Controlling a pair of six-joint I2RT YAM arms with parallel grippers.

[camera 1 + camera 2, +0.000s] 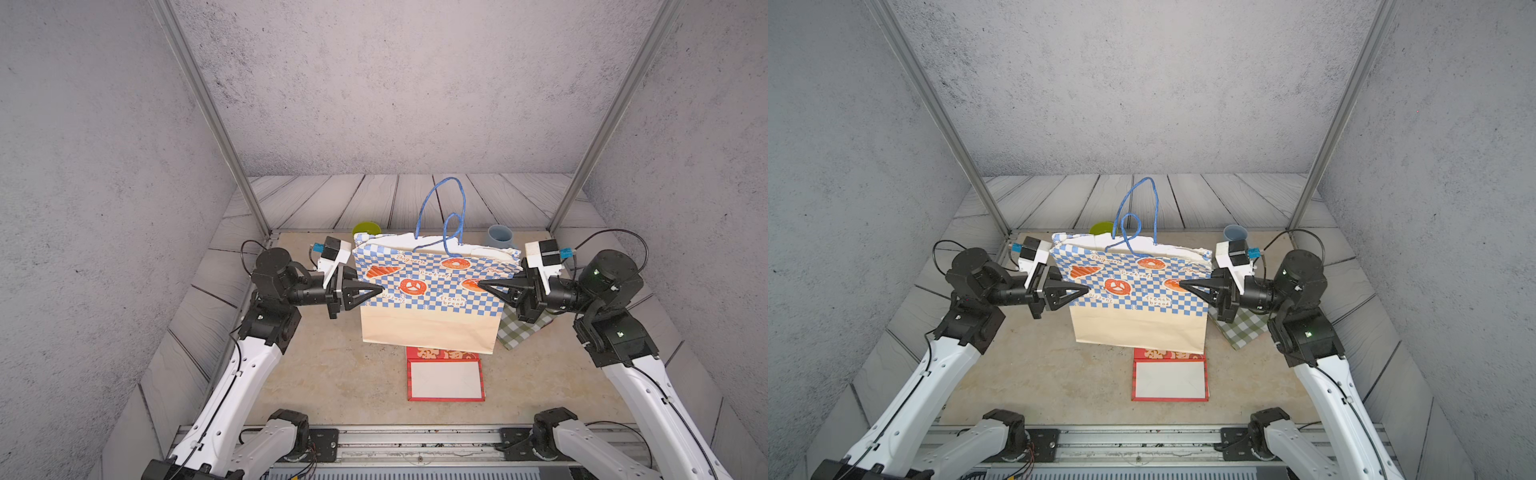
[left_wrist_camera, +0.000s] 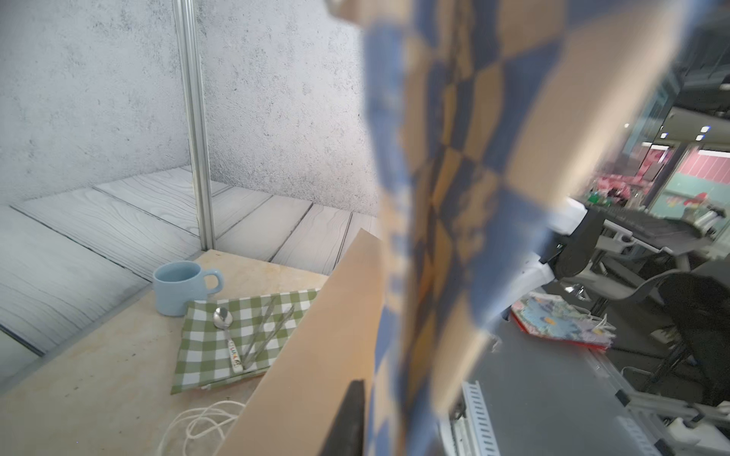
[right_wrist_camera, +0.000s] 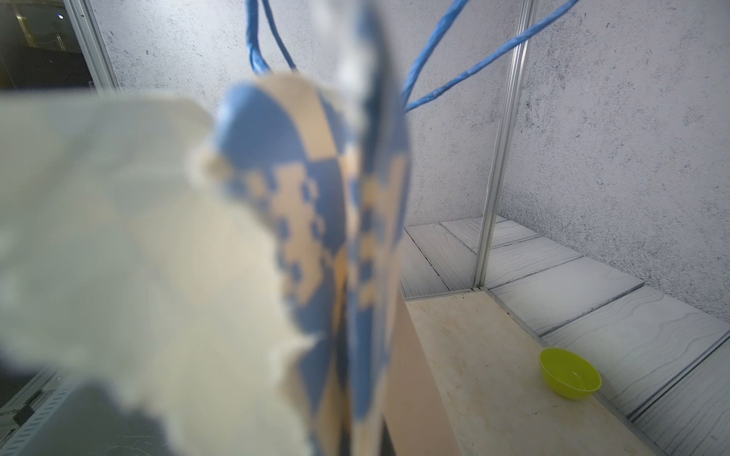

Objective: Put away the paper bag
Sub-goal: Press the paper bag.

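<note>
- Step in hand: collapsing the paper bag [image 1: 432, 328] so it can be stowed. It is held upright in the air above mid-table [image 1: 332, 374], its blue twisted-paper handles [image 1: 453, 208] sticking up, with one arm at each narrow side.
- Right gripper [image 1: 478, 284]: jaws closed. In the right wrist view the bag's side fold runs straight into them, so it appears pinched on the paper there.
- Left gripper [image 1: 380, 288]: tip against the bag's opposite side. The left wrist view shows only one dark finger [image 2: 349, 414] beside the checked paper, so I cannot tell how far apart the jaws stand or whether they grip anything.
- Next move, as I judge it: get a sure hold on the left side too, press both side folds inward, then tip the bag flat (evenly, or the thin paper may crumple or tear).
- Containers:
  - The bag's mouth shows only a white, ragged inner edge; its contents are hidden.
  - The lime-green bowl [image 3: 571, 373] behind the bag looks empty.
  - The pale blue mug [image 2: 177, 288] appears empty; it sits touching a green gingham cloth [image 2: 205, 347] that carries a spoon [image 2: 223, 318].
  - A flat red-edged box [image 1: 446, 399] lies just in front of the bag, showing a bare white panel.
</note>
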